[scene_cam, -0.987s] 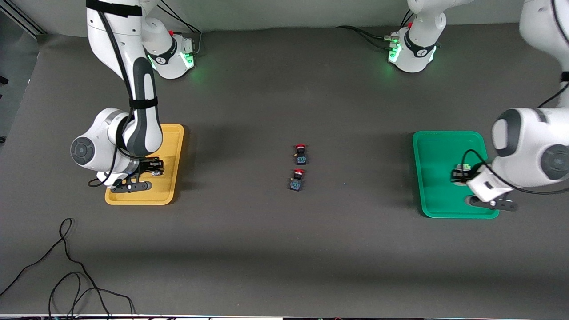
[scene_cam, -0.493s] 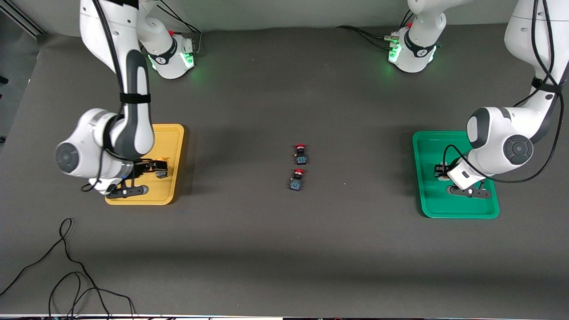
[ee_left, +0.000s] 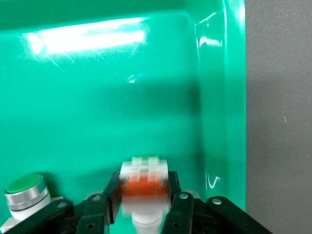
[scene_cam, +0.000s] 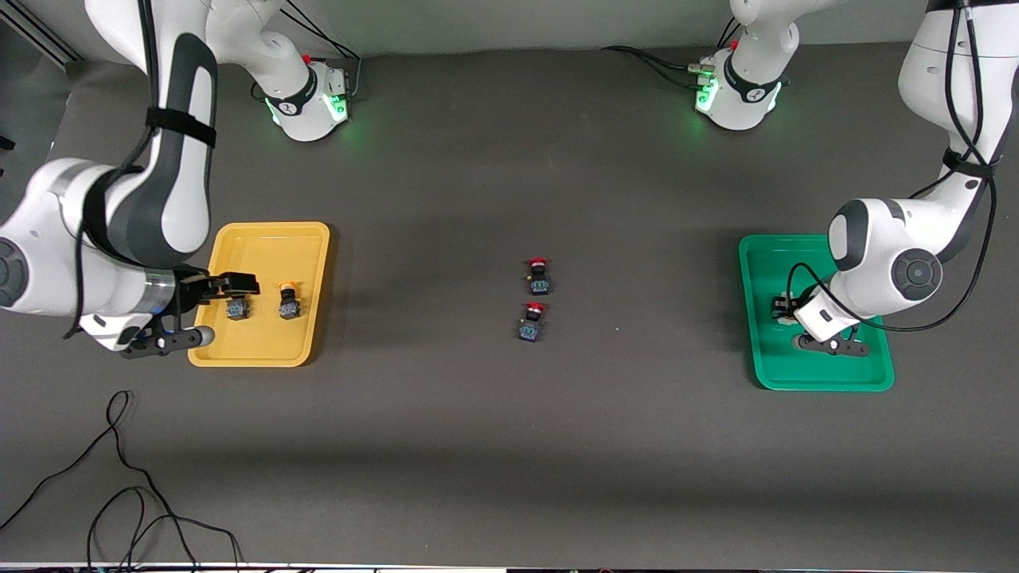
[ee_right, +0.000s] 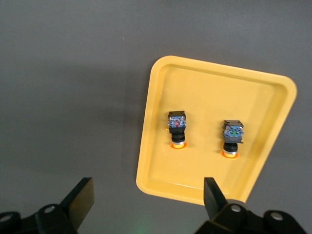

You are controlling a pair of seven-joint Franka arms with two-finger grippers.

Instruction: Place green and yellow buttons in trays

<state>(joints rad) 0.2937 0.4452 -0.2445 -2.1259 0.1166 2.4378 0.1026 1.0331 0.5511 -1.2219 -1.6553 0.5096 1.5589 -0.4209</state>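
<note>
Four buttons are seen inside trays, the last of them a white button (ee_left: 145,181) with an orange face that is clasped between the closed fingers (ee_left: 113,195) of the left gripper (scene_cam: 784,306). It is held low over the floor of the green tray (scene_cam: 828,380), toward the left arm's end of the table, and whether it touches the floor cannot be told. What the release appears to turn on is that the button sits directly between the fingertips with bare tray floor under it. Its long axis is lined up with the fingers, and the tray's rim runs close alongside. A green-capped button (ee_left: 23,189) is seen just beside the held one, apart from it.

Toward the right arm's end, the right gripper (ee_right: 146,195) is held in the air over the yellow tray (scene_cam: 263,239), its fingers spread wide and gripping nothing. Two yellow-capped buttons (ee_right: 177,127) are laid side by side in that tray, apart from each other, caps turned toward the robots' bases.

Two red-capped buttons (scene_cam: 538,274) are left at mid-table, well apart from both trays, and no part in the task is judged to fall to them.
</note>
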